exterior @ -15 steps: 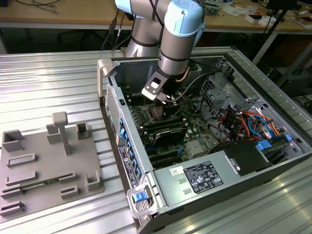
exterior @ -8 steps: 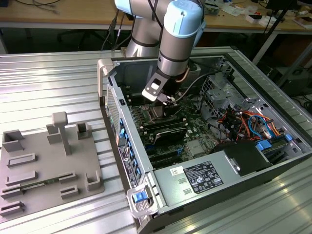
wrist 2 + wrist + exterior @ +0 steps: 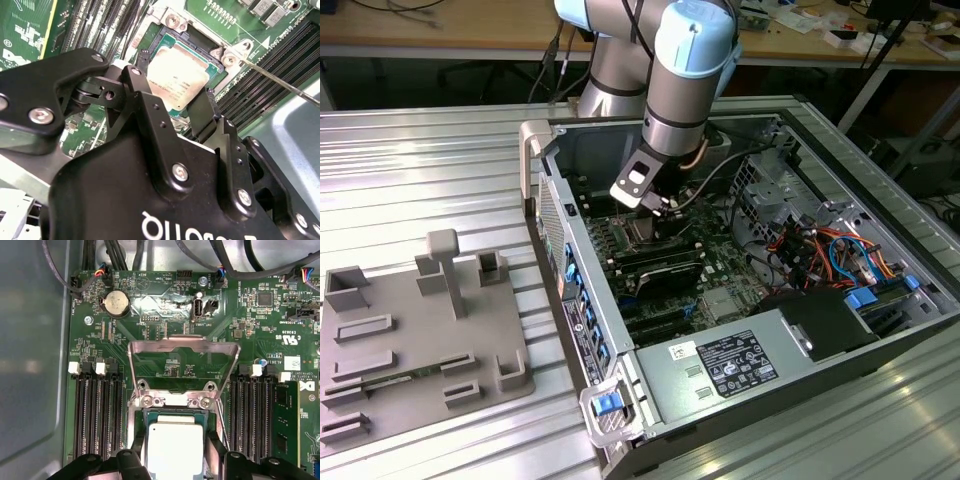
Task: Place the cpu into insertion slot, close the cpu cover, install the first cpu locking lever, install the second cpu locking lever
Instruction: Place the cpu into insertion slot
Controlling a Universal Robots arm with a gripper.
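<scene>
Exterior view: gripper sits low inside the computer case, over the motherboard.
Second wrist view: chip lies flat in the socket. Fingers are closed on it, one on each side, clamping.
First wrist view: cover is flipped up, open.

Silvery-grey cpu, green motherboard (black end effector)

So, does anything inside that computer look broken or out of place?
Nothing looks damaged. The cpu cover stands flipped up on its hinge, and the cpu looks square in the insertion slot.
</scene>
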